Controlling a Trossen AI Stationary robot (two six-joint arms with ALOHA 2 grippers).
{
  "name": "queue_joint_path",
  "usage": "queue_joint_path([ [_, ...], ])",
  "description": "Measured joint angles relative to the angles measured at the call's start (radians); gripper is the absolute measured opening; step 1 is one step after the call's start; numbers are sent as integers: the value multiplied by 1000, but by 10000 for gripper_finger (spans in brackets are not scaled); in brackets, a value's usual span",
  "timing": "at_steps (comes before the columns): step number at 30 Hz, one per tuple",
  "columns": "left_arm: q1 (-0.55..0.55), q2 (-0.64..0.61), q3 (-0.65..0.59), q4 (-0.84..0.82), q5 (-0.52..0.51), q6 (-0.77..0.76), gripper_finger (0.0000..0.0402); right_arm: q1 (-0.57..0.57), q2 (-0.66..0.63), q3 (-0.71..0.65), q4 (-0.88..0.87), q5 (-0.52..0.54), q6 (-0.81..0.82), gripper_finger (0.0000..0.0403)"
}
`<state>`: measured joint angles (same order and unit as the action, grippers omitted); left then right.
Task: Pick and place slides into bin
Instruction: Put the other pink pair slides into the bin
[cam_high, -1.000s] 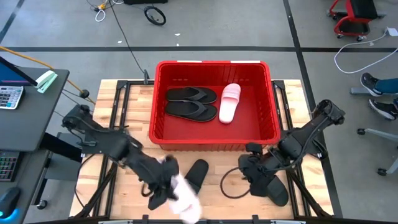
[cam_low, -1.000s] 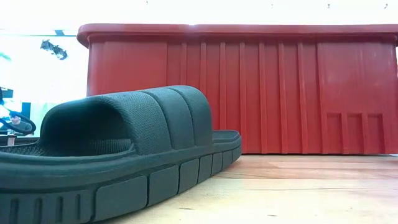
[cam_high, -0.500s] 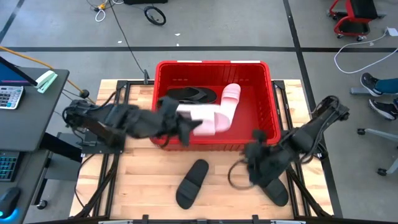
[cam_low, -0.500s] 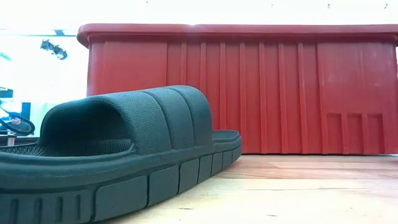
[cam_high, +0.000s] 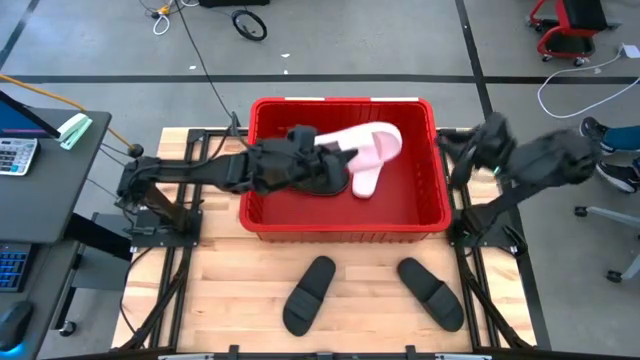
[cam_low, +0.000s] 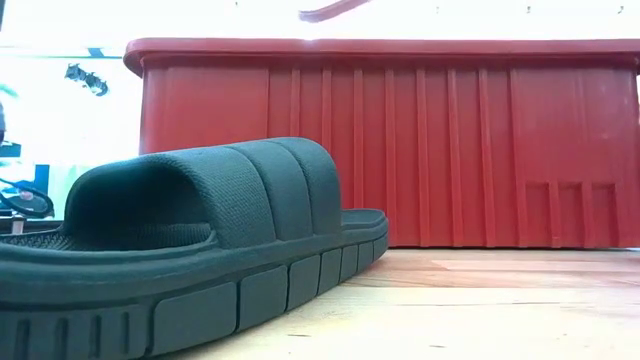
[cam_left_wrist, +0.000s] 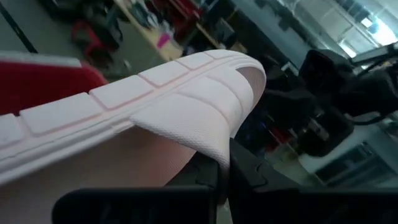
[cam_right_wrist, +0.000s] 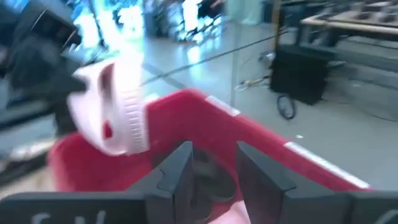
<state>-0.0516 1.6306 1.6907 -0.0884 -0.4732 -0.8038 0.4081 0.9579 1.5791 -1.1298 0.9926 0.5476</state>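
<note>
The placing step for a pale pink slide (cam_high: 365, 142) is shown. The left claw (cam_high: 318, 158) is extended over the red bin (cam_high: 345, 218) and is closed on the slide, which is held clear above the bin's interior with its sole tilted; in the left wrist view the strap and ribbed sole (cam_left_wrist: 155, 99) are seen directly over the claw's fingers. A second pink slide (cam_high: 366, 182) is partly seen on the bin floor beneath the held one, and the dark flip-flops (cam_high: 325, 184) are largely hidden under the left arm. Two black slides remain on the tabletop (cam_high: 220, 290) on the near side of the bin, one to the left (cam_high: 308, 294) and one to the right (cam_high: 431, 293), well apart from each other. The right claw (cam_high: 462, 152) is raised beside the bin's right wall; its fingers (cam_right_wrist: 180, 171) are parted and nothing is held. The next move is judged to call for the left claw to stay closed and lift the slide higher, toward the bin's far rim, as the right claw comes in over the bin beside it; the two black slides are left to be picked.
</note>
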Motion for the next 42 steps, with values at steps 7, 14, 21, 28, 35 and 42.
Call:
queue_joint_path([
  [7, 115, 14, -1, 112, 19, 44, 13, -135, -64, 1, 224, -108, -266, 156],
  [14, 208, 82, -1, 482, 208, 77, 13, -209, 19, 0, 396, -159, -476, 171],
  [21, 253, 126, 0, 818, 297, -10, 13, -277, 141, 0, 653, -156, -763, 171],
  [28, 251, 132, 0, 956, 311, -48, 13, -322, 263, 0, 833, -158, -1024, 165],
  [35, 251, 133, 0, 960, 320, -78, 13, -350, 334, 0, 886, -164, -1078, 163],
  [42, 249, 133, 0, 929, 314, -110, 13, -355, 339, 0, 926, -154, -1149, 155],
])
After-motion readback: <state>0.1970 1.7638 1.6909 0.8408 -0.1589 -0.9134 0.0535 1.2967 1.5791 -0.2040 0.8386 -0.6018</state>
